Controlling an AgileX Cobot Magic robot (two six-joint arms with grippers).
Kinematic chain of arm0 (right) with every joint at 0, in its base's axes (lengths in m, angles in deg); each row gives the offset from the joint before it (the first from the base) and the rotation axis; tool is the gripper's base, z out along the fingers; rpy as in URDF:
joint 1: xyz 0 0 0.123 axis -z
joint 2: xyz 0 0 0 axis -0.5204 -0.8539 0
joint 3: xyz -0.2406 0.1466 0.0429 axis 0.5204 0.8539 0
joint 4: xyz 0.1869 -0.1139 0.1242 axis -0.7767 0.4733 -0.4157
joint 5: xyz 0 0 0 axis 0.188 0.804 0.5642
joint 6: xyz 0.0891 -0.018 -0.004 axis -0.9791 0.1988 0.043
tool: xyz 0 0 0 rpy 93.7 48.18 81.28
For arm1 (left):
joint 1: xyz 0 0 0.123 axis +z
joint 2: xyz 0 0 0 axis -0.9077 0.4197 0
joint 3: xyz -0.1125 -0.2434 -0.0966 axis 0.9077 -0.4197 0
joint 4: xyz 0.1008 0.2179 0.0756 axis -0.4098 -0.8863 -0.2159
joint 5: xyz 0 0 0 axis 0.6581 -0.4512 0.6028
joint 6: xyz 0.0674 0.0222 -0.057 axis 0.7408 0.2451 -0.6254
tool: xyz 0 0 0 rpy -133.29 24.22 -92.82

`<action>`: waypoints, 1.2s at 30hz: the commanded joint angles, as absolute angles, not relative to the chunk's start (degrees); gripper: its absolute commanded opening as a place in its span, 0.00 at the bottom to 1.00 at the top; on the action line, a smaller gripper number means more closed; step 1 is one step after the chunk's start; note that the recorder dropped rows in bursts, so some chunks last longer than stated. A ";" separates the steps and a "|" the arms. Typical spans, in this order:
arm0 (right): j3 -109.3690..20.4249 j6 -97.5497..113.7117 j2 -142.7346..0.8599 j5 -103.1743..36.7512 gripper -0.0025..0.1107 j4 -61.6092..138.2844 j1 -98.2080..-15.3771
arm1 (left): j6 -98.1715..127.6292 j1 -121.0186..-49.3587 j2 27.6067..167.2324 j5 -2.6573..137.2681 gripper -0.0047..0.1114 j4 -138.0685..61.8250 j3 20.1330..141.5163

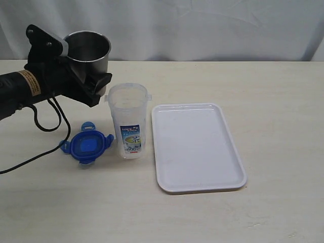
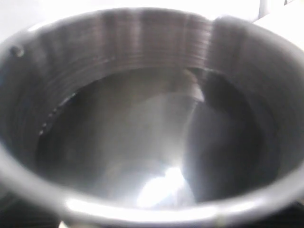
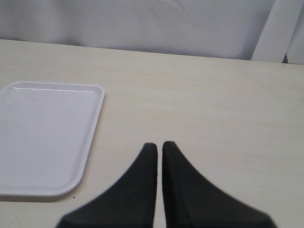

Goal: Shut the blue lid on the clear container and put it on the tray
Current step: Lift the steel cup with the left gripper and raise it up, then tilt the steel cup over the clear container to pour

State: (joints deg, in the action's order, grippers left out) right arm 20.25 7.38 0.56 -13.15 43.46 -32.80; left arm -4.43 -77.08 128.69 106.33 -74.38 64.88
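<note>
The clear container (image 1: 128,121) stands upright and uncovered on the table, its printed label facing front. Just left of it the blue lid (image 1: 87,147) lies flat on the table. The white tray (image 1: 197,147) lies to the right of the container with nothing on it. My left gripper (image 1: 96,81) is behind and left of the container, its jaws around the lower body of a steel cup (image 1: 88,50). The cup's inside (image 2: 142,118) fills the left wrist view and hides the jaws. My right gripper (image 3: 159,145) is shut and holds nothing, over bare table beside the tray (image 3: 42,142); the exterior view does not show it.
A black cable (image 1: 48,119) loops on the table under the left arm, near the lid. A white curtain (image 1: 202,25) closes off the table's back edge.
</note>
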 commanded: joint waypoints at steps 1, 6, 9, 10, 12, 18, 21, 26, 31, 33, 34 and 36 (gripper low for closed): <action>20.42 7.38 0.86 -13.40 0.06 43.50 -32.81 | -1.02 -77.19 127.68 111.36 0.04 -73.64 65.57; 20.42 7.38 0.86 -13.40 0.06 43.50 -32.81 | 2.13 -77.19 127.68 111.49 0.04 -74.08 65.57; 20.42 7.38 0.86 -13.40 0.06 43.50 -32.81 | 2.13 -77.24 127.68 111.49 0.04 -76.66 65.57; 20.42 7.38 0.86 -13.40 0.06 43.50 -32.81 | 2.13 -77.24 127.68 111.49 0.04 -76.66 65.57; 20.42 7.38 0.86 -13.40 0.06 43.50 -32.81 | 2.13 -77.24 127.68 111.58 0.04 -76.79 65.57; 20.42 7.38 0.86 -13.40 0.06 43.50 -32.81 | 5.36 -77.24 127.68 111.83 0.04 -76.91 65.57; 20.42 7.38 0.86 -13.40 0.06 43.50 -32.81 | 6.84 -77.24 127.68 111.94 0.04 -77.03 65.57; 20.42 7.38 0.86 -13.40 0.06 43.50 -32.81 | 9.93 -77.24 127.68 111.94 0.04 -77.03 65.57; 20.42 7.38 0.86 -13.40 0.06 43.50 -32.81 | 13.45 -77.24 127.68 111.80 0.04 -77.75 65.57; 20.42 7.38 0.86 -13.40 0.06 43.50 -32.81 | 14.60 -77.24 127.68 111.80 0.04 -78.06 65.57; 20.42 7.38 0.86 -13.40 0.06 43.50 -32.81 | 15.11 -77.24 127.68 111.80 0.04 -78.06 65.57; 20.42 7.38 0.86 -13.40 0.06 43.50 -32.81 | 15.96 -77.24 127.68 111.80 0.04 -78.06 65.57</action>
